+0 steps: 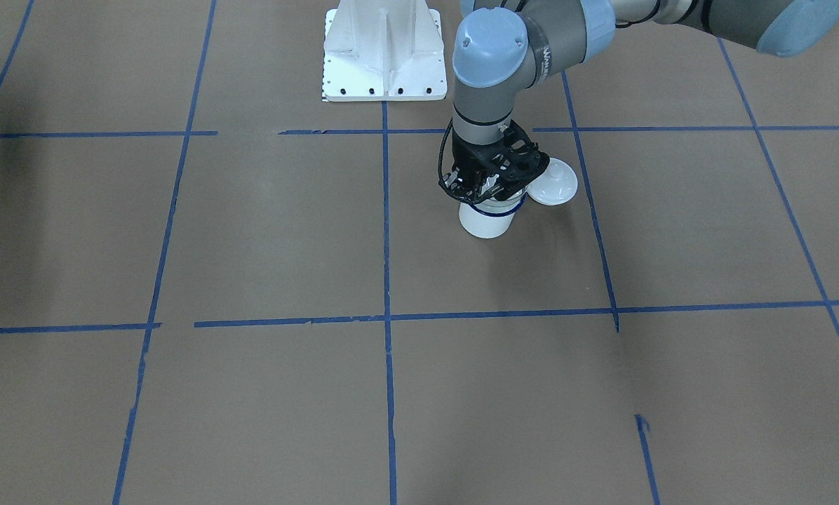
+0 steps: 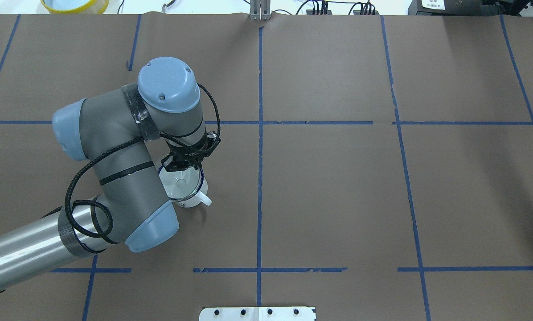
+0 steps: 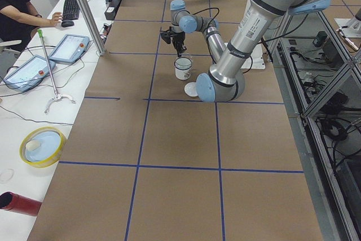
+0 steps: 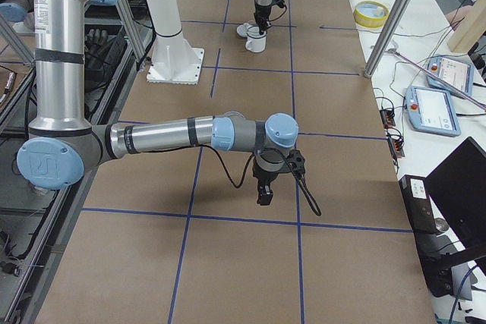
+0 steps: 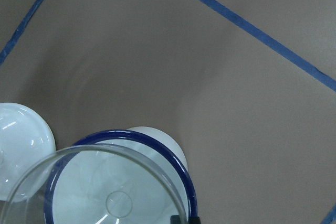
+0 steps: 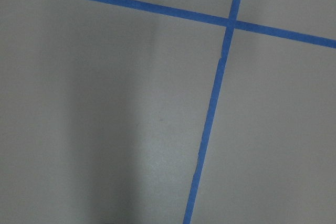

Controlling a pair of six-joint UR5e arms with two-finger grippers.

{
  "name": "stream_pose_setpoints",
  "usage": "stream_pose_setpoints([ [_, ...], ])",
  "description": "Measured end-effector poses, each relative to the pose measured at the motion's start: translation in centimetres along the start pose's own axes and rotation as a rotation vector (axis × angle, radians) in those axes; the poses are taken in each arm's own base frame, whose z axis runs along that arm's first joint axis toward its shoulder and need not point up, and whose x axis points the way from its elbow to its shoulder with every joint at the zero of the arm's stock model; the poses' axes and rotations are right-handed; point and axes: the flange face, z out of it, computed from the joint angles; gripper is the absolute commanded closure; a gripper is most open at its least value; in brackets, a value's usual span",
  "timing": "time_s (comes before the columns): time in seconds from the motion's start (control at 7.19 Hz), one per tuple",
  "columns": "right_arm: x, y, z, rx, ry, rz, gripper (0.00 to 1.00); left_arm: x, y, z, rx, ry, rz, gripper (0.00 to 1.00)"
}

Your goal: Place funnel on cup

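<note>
The white cup (image 2: 190, 200) with a dark blue rim stands on the brown table; it also shows in the front view (image 1: 487, 221) and in the left wrist view (image 5: 167, 149). The clear funnel (image 2: 180, 183) is over the cup's mouth, its wide cone (image 5: 100, 182) slightly off-centre from the blue rim. My left gripper (image 2: 185, 164) is shut on the funnel's far rim, right above the cup. My right gripper (image 4: 263, 196) hangs over bare table far from the cup; it shows only in the right side view, so I cannot tell if it is open.
A round white lid (image 1: 554, 182) with a knob lies on the table touching or just beside the cup, also in the left wrist view (image 5: 21, 140). The robot's white base (image 1: 384, 52) stands behind. Blue tape lines cross the brown table.
</note>
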Motion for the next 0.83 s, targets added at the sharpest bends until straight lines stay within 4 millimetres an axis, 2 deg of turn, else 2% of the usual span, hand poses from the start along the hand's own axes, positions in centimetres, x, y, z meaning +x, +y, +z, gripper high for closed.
stream_pose_setpoints([
  [0.14,0.0,0.0,0.0,0.000,0.000,0.000,0.00,0.0,0.0,0.0,0.004,0.001,0.002,0.24],
  [0.28,0.0,0.0,0.0,0.000,0.000,0.000,0.00,0.1,-0.1,0.1,0.007,-0.001,0.017,0.00],
  [0.56,0.0,0.0,0.0,0.000,0.000,0.001,0.00,0.1,-0.4,0.9,0.011,-0.018,0.065,0.00],
  [0.7,0.0,0.0,0.0,0.000,0.000,0.001,0.00,0.1,-0.8,0.4,0.016,-0.011,0.071,0.00],
  [0.83,0.0,0.0,0.0,0.000,0.000,0.001,0.00,0.0,-1.9,-1.2,0.028,0.011,0.087,0.00],
])
